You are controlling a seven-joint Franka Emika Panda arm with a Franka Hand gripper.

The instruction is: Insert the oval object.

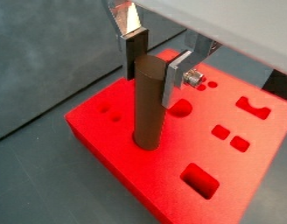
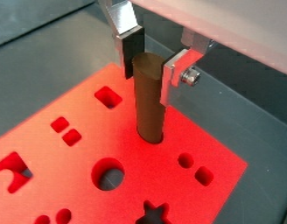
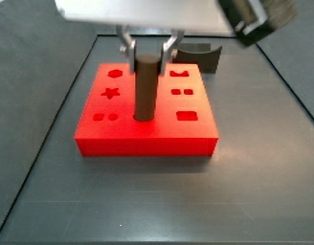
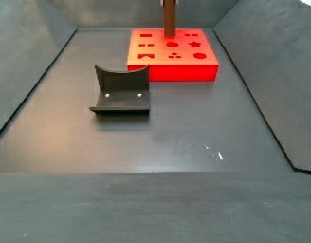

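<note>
The oval object (image 1: pixel 147 114) is a slim brown peg that stands upright, with its lower end in a hole of the red block (image 1: pixel 116 162). It shows in both wrist views (image 2: pixel 149 109) and both side views (image 3: pixel 145 91) (image 4: pixel 171 17). My gripper (image 1: pixel 152 80) is above the block, and its silver fingers (image 1: pixel 173 79) close on the peg's top from two sides. It also shows in a wrist view (image 2: pixel 152 77) and a side view (image 3: pixel 149 53). In a side view the gripper is out of frame above the peg.
The red block (image 3: pixel 146 144) has several other shaped holes, among them a star (image 3: pixel 111 93) and a rectangle (image 1: pixel 199 179). The dark fixture (image 4: pixel 120 90) stands on the grey floor apart from the block (image 4: pixel 177 71), and it shows behind the block in a side view (image 3: pixel 202 55).
</note>
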